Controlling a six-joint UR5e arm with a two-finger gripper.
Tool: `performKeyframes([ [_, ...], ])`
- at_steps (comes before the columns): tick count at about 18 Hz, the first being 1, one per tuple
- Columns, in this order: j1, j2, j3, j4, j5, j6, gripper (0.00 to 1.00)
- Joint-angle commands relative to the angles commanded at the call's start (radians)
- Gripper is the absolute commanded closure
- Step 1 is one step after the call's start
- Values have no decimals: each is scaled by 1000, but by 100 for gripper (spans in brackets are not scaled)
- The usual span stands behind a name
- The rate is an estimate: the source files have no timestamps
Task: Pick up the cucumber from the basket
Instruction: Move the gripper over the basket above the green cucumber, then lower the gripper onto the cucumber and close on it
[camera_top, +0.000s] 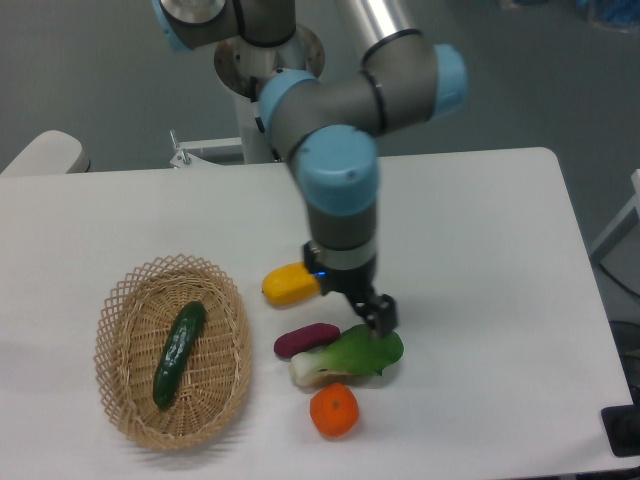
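At the far left we see the basket (118, 318), a shallow oval of tan wicker with an open lattice rim, resting on the white table (480, 240). The cucumber (179, 353) lies inside it, dark green and glossy, set on a slant with its upper end toward the right and its lower end toward the left, resting on the woven floor and clear of the rim.

Just right of the basket, we find a yellow vegetable (285, 285) lying on the table, its right end hidden behind the arm. Below it sits a small purple vegetable (305, 340), and touching that on the right is a leafy bok choy (350, 355) with its white stem pointing left. An orange fruit (334, 411) sits just below the bok choy's stem, close to the front edge of the table.

Our arm (340, 150) reaches down over this cluster from its base at the back of the table. The gripper (377, 318) hangs high above the bok choy's leaves — well apart from the basket and the cucumber. It shows only as a dark block from this angle, and we cannot tell whether the fingers are parted or closed; nothing appears to be held in it.

To the right of the arm the white tabletop runs on to its rounded corner.
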Motion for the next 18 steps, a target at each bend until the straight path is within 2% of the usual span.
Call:
performKeyframes([
  [4,-77,-11,-29,3,-17,-211,0],
  [6,-111,-11,-37,5,-20,-252,0],
  [10,-169,-46,-54,14,-54,-266,0],
  [14,-209,-63,-91,89,-57,-280,0],
  [18,-246,-90,-103,138,-55,-340,0],
])
